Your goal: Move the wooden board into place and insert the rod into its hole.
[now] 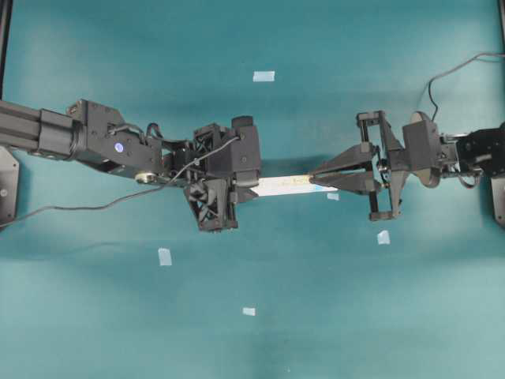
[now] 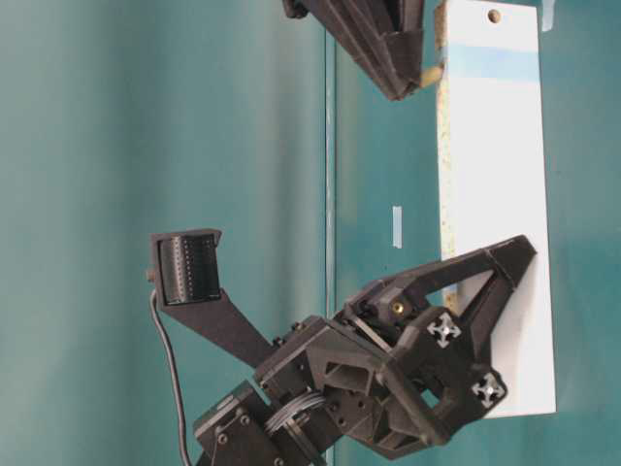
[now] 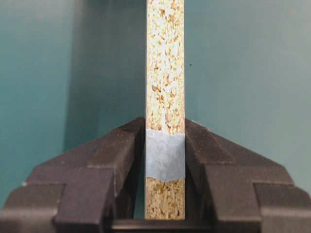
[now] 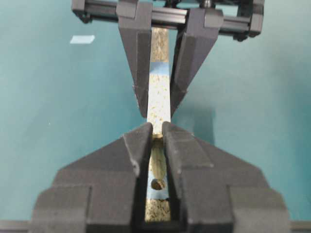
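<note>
Fingers of the left gripper (image 3: 165, 165) are clamping the long pale chipboard-edged wooden board (image 3: 165, 73) on edge above the teal tabletop (image 1: 118, 316); right fingers (image 4: 146, 145), nearly closed, are pinching the tiny cream rod (image 2: 431, 73) near the edge hole (image 4: 157, 184). Misalignment could jam it.

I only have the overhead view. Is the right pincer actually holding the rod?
Observer: Yes. The table-level view shows the rod poking from the right pincer tips, right beside the wooden board at its blue band.
Operator: Where is the hole?
Observer: The right wrist view shows the hole in the board's narrow top edge, empty.
Operator: Is the left grip good?
Observer: The left wrist view shows the left pincer clamped on both board faces, at a blue tape patch.
</note>
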Controlling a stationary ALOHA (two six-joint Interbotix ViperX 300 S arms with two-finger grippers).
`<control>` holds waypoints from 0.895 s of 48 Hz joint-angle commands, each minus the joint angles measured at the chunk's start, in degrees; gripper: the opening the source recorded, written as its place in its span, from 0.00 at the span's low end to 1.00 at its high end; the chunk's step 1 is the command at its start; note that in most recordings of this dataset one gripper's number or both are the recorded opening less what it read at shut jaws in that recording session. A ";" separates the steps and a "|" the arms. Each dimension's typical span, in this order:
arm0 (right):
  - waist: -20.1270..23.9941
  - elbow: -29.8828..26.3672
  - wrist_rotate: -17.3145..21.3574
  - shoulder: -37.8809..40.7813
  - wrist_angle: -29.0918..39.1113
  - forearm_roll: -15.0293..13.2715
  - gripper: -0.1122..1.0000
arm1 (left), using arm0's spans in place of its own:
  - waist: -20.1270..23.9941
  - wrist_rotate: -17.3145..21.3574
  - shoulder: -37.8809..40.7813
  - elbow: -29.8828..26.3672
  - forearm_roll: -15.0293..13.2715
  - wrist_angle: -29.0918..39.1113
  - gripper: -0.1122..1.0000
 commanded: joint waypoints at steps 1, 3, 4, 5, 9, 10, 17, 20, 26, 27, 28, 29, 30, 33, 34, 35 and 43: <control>0.18 -0.09 0.00 -0.53 -0.53 -0.09 0.19 | 0.00 -0.35 -1.23 -0.26 0.09 0.18 0.30; 0.18 0.00 0.00 -0.53 -0.35 -0.09 0.19 | 0.00 -0.35 -1.23 -0.18 0.09 0.18 0.30; 0.18 0.09 0.00 -0.53 -0.35 0.00 0.19 | 0.00 -0.35 -1.23 -0.18 0.09 0.18 0.30; 0.18 0.18 0.00 -0.53 -0.35 0.00 0.19 | 0.00 -0.35 -1.23 -0.26 0.09 0.18 0.30; 0.18 0.35 0.00 -0.53 -0.35 0.09 0.19 | 0.00 -0.35 -1.23 -0.26 0.09 0.18 0.30; 0.18 0.35 0.00 -0.53 -0.35 0.09 0.19 | 0.00 -0.35 -1.23 -0.26 0.09 0.18 0.30; 0.26 0.70 0.00 -0.53 -0.26 0.18 0.19 | 0.00 -0.35 -1.23 -0.18 0.18 0.18 0.30; 0.35 0.79 0.09 -0.53 -0.18 0.18 0.19 | 0.00 -0.35 -1.23 -0.26 0.09 0.18 0.30; 0.62 0.88 0.09 -0.53 0.00 0.18 0.19 | -0.09 -0.35 -1.23 -0.18 0.09 0.18 0.30; 0.62 0.88 0.09 -0.53 0.18 0.18 0.19 | -0.09 -0.35 -1.23 -0.26 0.09 0.18 0.30; 0.62 0.88 0.09 -0.53 0.35 0.26 0.19 | -0.09 -0.35 -1.23 -0.18 0.09 0.18 0.30; 0.62 0.88 0.09 -0.53 0.62 0.26 0.19 | -0.09 -0.35 -1.32 -0.26 0.18 0.18 0.30; 0.62 0.88 0.09 -0.53 0.79 0.26 0.19 | -0.09 -0.35 -1.23 -0.18 0.18 0.18 0.30; 0.62 0.88 0.09 -0.53 1.49 0.26 0.19 | -0.18 -0.35 -1.32 -0.26 0.09 0.18 0.30; 0.62 0.88 0.09 -0.53 1.58 0.26 0.19 | -0.18 -0.35 -1.23 -0.26 0.09 0.18 0.30; 0.62 0.88 0.09 -0.53 1.67 0.26 0.19 | -0.18 -0.35 -1.23 -0.26 0.09 0.18 0.30; 0.70 0.88 -0.09 -0.18 1.76 0.26 0.19 | -0.18 -0.44 -1.23 -0.26 0.09 0.18 0.30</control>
